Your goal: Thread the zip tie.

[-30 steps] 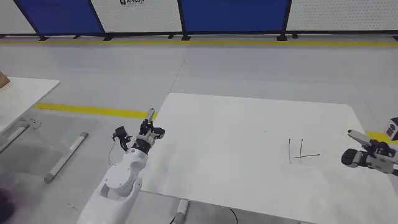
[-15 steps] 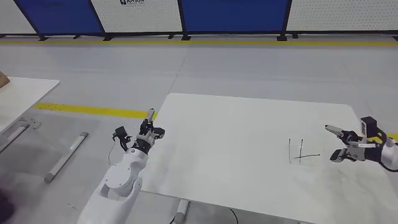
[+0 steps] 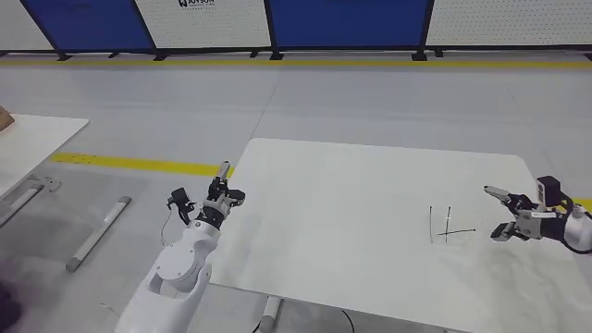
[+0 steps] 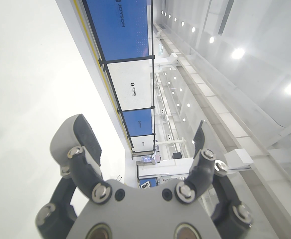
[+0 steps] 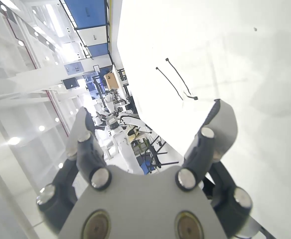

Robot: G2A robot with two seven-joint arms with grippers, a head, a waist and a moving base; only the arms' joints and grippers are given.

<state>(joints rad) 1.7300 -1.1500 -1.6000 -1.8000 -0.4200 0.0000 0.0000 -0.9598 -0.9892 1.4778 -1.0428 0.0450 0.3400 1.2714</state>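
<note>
Zip ties (image 3: 449, 224) lie near the wide-spread right gripper (image 3: 492, 213)

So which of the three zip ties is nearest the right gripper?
The crosswise zip tie, one end pointing toward the open right gripper; the other two zip ties lie parallel, side by side, farther off.

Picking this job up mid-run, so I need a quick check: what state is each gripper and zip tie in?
Left gripper: open, empty, at the table edge far from the ties.
Right gripper: open, empty, close to the ties, touching none.
First zip tie: flat on the table, straight, unthreaded.
Second zip tie: flat beside the first, straight, unthreaded.
Third zip tie: flat, crossing the second's end, unthreaded.
</note>
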